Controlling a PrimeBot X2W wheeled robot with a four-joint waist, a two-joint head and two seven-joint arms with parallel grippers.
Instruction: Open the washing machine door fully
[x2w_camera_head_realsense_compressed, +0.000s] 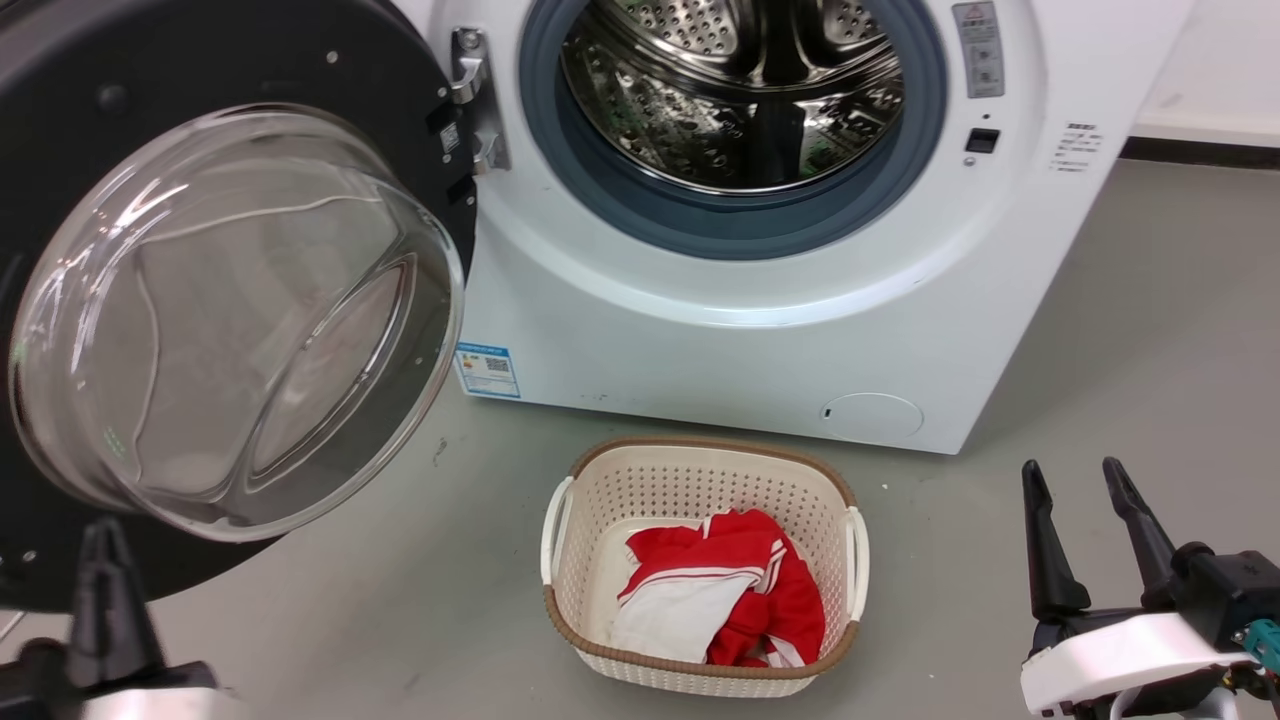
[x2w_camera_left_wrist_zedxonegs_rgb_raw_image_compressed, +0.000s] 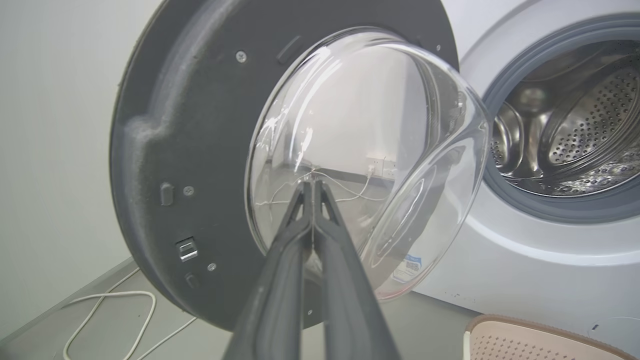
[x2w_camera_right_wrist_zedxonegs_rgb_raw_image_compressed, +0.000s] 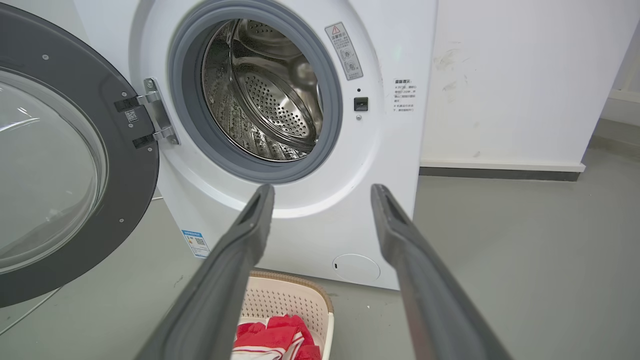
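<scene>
Grey floor (x2w_camera_head_realsense_compressed: 1100, 350) — one washing machine (x2w_camera_head_realsense_compressed: 700, 330), one door (x2w_camera_head_realsense_compressed: 250, 60), one basket (x2w_camera_head_realsense_compressed: 690, 485); left jaws together, right jaws apart, empty

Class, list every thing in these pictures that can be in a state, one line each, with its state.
washing machine door: swung wide open to the left.
washing machine: opening uncovered, nothing seen in the drum.
basket: upright on the floor, holding red and white cloth.
filter cover: shut.
left gripper: jaws shut, nothing between them.
right gripper: jaws open, empty.
</scene>
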